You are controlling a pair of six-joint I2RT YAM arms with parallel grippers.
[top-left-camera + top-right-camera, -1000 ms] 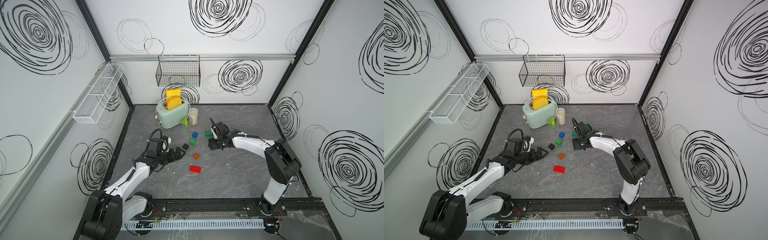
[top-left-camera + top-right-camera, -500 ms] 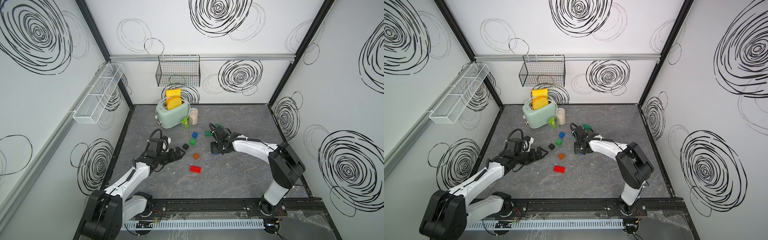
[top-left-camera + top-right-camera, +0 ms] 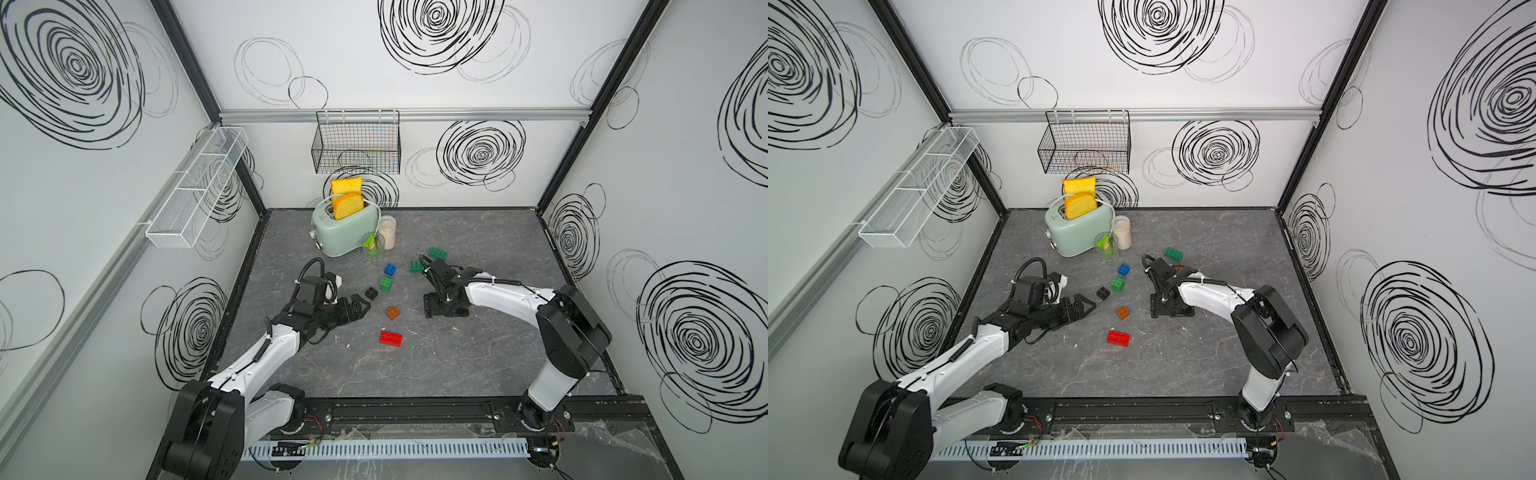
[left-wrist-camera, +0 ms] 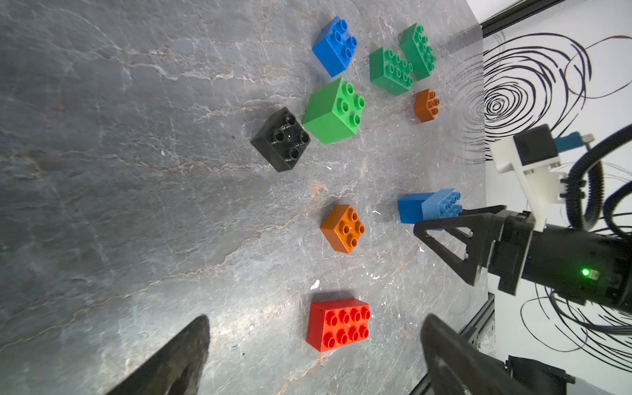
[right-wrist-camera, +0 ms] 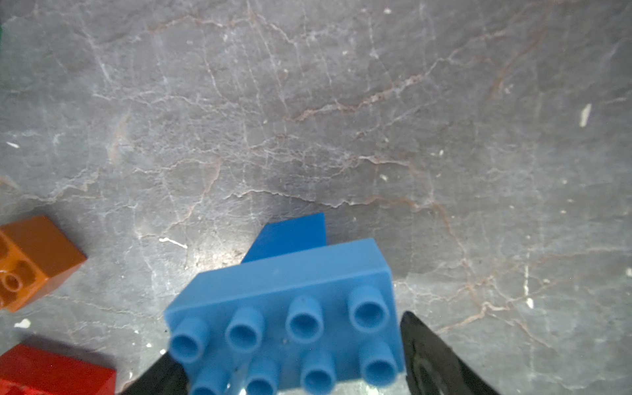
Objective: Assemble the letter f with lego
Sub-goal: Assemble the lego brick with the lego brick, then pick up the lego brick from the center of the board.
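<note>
The lego lies scattered mid-table. My right gripper [image 5: 290, 342] is open, straddling a light blue oblong brick [image 5: 284, 290] that rests on a darker blue brick [image 5: 290, 232]; a sliver of gap shows at one finger. From above, the gripper [image 3: 444, 306] hides both. My left gripper [image 4: 314, 362] is open and empty, low over the table [image 3: 358, 309], with a red oblong brick [image 4: 338, 323] ahead of it. Beyond lie an orange square [image 3: 392, 312], a black square [image 3: 371, 293], a green square [image 3: 385, 284], a blue square [image 3: 389, 269] and two dark green oblongs [image 3: 415, 267].
A mint toaster [image 3: 347, 232] with toast, a glass [image 3: 372, 247] and a jar [image 3: 387, 232] stand at the back. A wire basket [image 3: 356, 147] and a white mesh shelf [image 3: 195, 191] hang on the walls. A second small orange brick [image 4: 426, 105] lies behind the right arm.
My right gripper has come forward from the dark green bricks toward the table's middle, and its jaws have widened off the light blue brick. The left arm has not moved.
</note>
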